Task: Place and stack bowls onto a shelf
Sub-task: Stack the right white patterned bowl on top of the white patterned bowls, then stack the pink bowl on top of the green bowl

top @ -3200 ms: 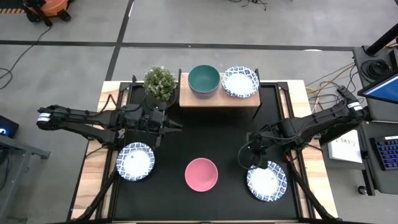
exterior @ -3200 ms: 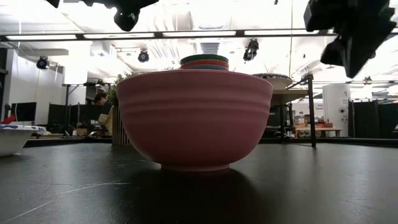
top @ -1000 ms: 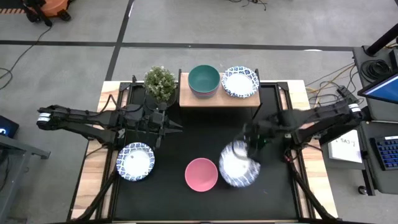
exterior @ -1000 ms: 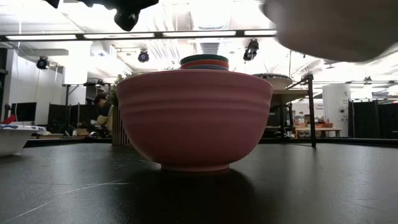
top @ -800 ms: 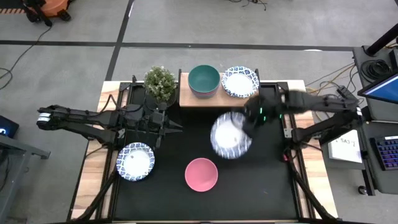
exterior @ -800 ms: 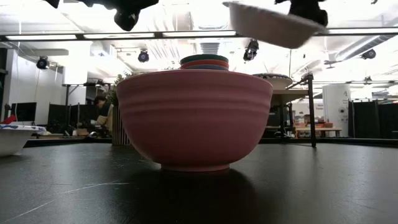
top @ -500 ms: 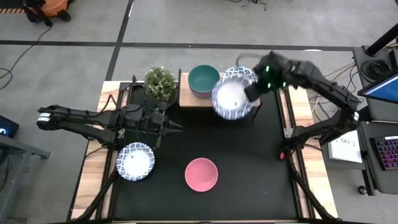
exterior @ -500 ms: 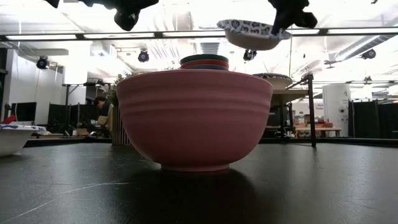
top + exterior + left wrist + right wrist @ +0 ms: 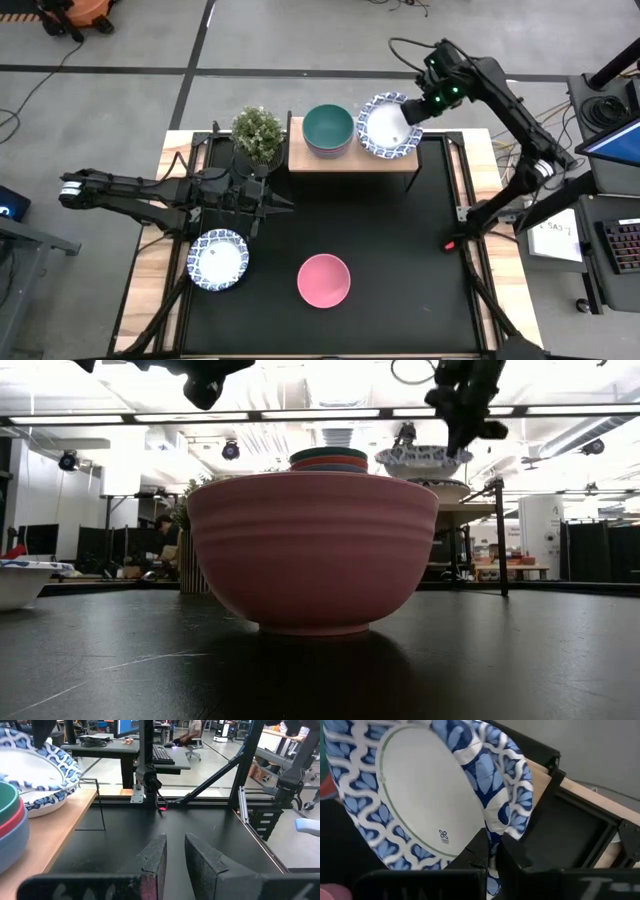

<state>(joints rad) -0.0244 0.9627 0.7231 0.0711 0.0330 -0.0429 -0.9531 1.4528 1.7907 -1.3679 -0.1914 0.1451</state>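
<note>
1. From above, the right claw (image 9: pixel 418 107) reached over the right end of the shelf (image 9: pixel 352 159), clamped on the rim of a patterned bowl (image 9: pixel 385 127) held over another bowl of the same kind. A stack topped by a green bowl (image 9: pixel 328 127) stood on the shelf's left half, with a potted plant (image 9: pixel 258 133) just off its left end. The left claw (image 9: pixel 281 201) hung over the black counter (image 9: pixel 400 250) near a second patterned bowl (image 9: pixel 217 259); a pink bowl (image 9: pixel 324 279) sat alone near the front.

2. At counter height, the pink bowl (image 9: pixel 312 550) blocked most of the shelf; the stack (image 9: pixel 329 459) peeked above it. The held bowl (image 9: pixel 424 460) hung just above the one beneath. Ceiling lights and desks filled the room behind.

3. The left wrist view showed its fingers (image 9: pixel 155 857) slightly apart, gripping nothing, over bare counter.

4. The right wrist view showed its fingers (image 9: pixel 479 851) pinching the patterned rim (image 9: pixel 492 815).
</note>
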